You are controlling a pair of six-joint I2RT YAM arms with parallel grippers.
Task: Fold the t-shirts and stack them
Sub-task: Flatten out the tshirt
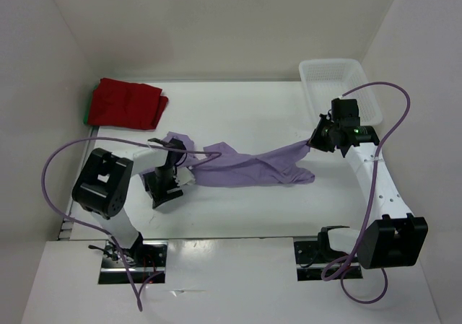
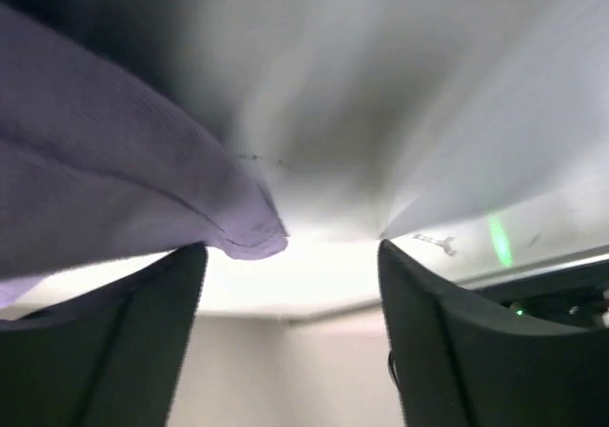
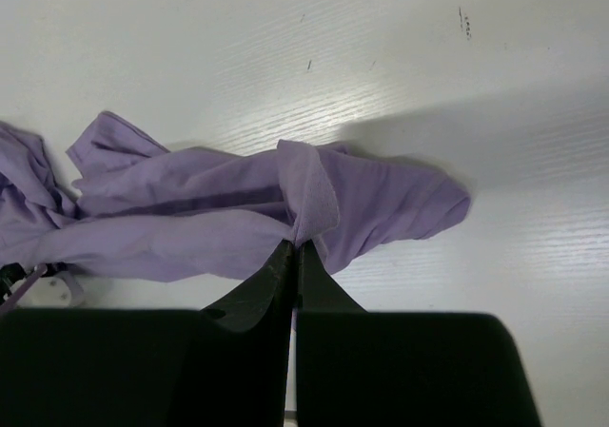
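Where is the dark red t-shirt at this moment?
In the top view, the dark red t-shirt lies folded at the far left corner of the table, beside the left wall, behind the lavender t-shirt.

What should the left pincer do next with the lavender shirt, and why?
Probably close the left pincer on the lavender shirt: its jaws stand open with a fold of the cloth at one finger, while the right pincer pinches the other end.

Finding: the left gripper (image 2: 290,256) is standing open beside the lavender t-shirt (image 2: 114,199).
A cloth fold is drooping over one of the fingers (image 2: 143,341), its tip reaching just into the gap.
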